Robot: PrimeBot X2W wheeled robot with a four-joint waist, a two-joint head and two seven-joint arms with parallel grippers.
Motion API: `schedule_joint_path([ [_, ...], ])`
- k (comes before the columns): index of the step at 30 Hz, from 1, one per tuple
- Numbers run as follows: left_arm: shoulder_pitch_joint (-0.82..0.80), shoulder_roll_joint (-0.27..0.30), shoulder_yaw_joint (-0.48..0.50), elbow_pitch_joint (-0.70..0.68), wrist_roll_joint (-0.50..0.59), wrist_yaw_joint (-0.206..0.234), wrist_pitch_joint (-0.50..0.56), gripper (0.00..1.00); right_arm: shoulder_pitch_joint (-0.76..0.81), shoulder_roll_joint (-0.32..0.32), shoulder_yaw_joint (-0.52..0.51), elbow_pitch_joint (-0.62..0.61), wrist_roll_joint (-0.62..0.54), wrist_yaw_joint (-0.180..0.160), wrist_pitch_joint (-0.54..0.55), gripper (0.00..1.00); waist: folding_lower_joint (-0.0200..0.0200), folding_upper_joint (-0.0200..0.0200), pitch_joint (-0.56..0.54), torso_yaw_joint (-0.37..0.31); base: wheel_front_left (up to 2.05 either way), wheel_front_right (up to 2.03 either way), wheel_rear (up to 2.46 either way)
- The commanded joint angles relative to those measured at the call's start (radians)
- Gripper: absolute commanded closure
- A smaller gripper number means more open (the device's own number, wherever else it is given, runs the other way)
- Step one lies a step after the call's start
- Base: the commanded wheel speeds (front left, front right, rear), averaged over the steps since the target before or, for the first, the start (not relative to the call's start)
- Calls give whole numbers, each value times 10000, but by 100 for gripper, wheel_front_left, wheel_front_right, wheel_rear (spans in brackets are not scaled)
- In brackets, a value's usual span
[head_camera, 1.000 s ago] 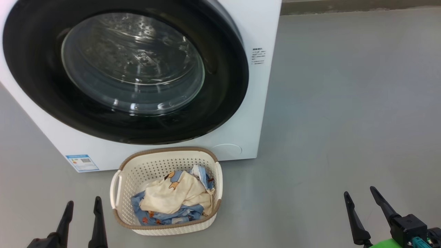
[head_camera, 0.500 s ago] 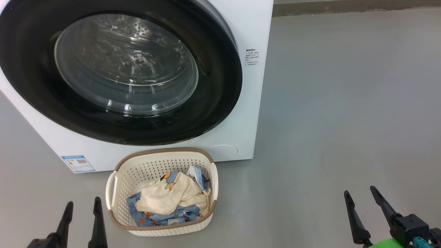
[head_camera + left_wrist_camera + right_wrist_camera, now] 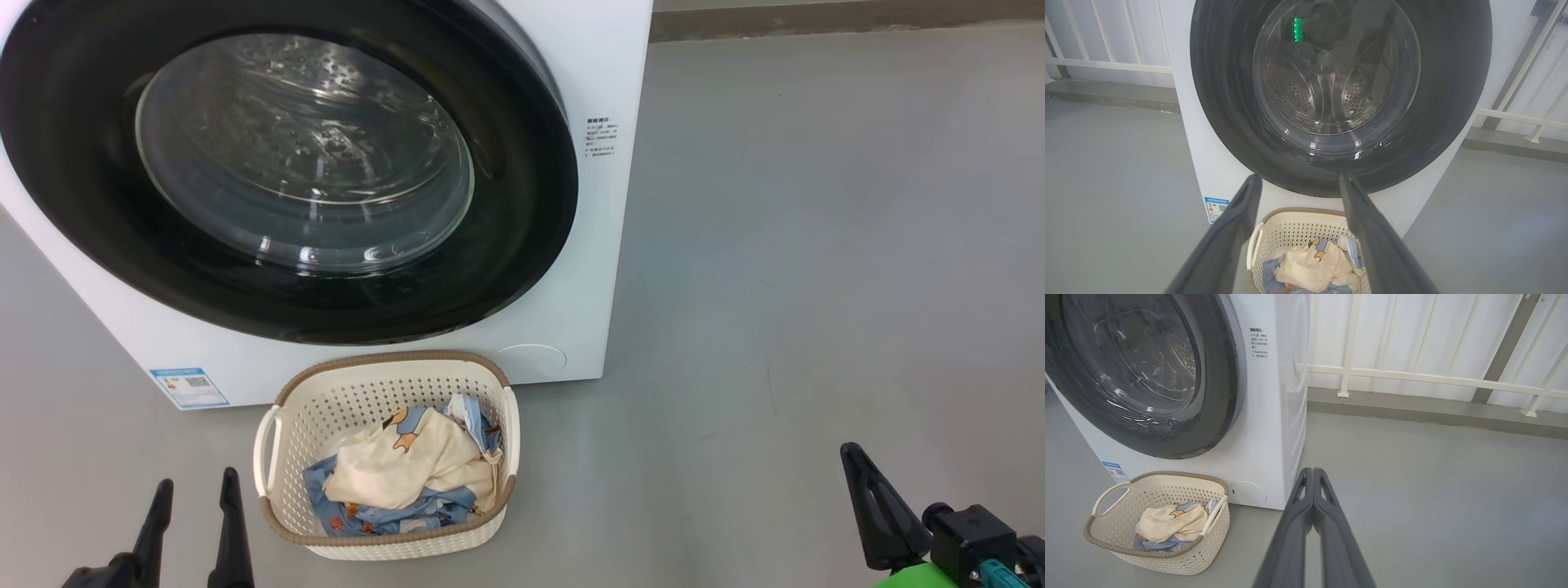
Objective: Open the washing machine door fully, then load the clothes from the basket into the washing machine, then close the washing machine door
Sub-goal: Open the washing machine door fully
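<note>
While the door (image 3: pixel 522 204) lies shut on the washer (image 3: pixel 592 65), we hold our left pincer (image 3: pixel 197 478) released and our right pincer (image 3: pixel 851 449) clenched on nothing. The basket (image 3: pixel 384 369) of clothes (image 3: pixel 408 467) stands just right of the left pincer, well left of the right one, before the washer.

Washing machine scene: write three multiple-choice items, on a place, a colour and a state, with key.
1. Where does the basket stand?
A. On the floor before the washing machine.
B. On top of it.
C. Inside it.
2. What colour is the washing machine door's rim?
A. White.
B. Blue.
C. Black.
3. How is the right gripper?
A. Open wide.
B. Shut, empty.
C. Shut on the basket.
Key: A, it sits at the machine's foot; C, a glossy black ring surrounds the glass; B, its fingers press together, nothing between.
</note>
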Motion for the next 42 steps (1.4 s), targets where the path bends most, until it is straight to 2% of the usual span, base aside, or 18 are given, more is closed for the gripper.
schedule_joint_path([
  [1,-276,98,336,-211,-36,-16,-65,0,-207,-174,314,-287,145,14,-122,100,0,-1,-3,-2,0,0,0],
  [6,-233,97,361,-238,-37,-16,-65,0,-212,-171,364,-357,224,14,-122,100,0,-1,-3,-35,0,0,0],
  [9,-208,97,368,-246,-33,-16,-65,0,-264,99,1,-450,1013,14,-122,100,0,-1,22,-76,0,0,0],
  [12,-205,97,372,-262,-19,-16,-65,0,-356,407,-685,-389,2755,14,-122,100,0,-1,60,-98,0,0,0],
  [17,-205,97,463,-351,5,-16,-65,0,-817,594,-1848,-113,6952,14,-122,100,0,-1,269,-198,0,0,0],
  [21,-138,97,552,-415,-9,-16,-65,0,-1281,603,-2176,279,9940,14,-122,100,0,-1,510,-355,0,0,0],
  [26,-199,97,688,-515,16,-16,-65,0,-1844,-4,-1984,692,12924,14,-102,100,0,-1,872,-535,0,0,0],
  [29,-191,99,743,-605,37,-16,-65,0,-2220,-364,-2078,966,14429,14,333,100,0,-1,1112,-657,0,0,0],
  [32,-224,155,769,-740,67,-16,-65,0,-2678,-643,-2430,1187,15430,14,1034,100,0,-1,1432,-753,0,0,0],
  [36,-308,205,846,-926,82,-16,-65,0,-3276,-818,-2774,1537,16004,14,1844,100,0,-1,1797,-814,0,0,0],
  [42,-458,192,722,-1238,75,-16,-65,0,-4604,-838,-3564,1679,16863,14,4011,100,0,-1,2535,-684,0,0,0],
])
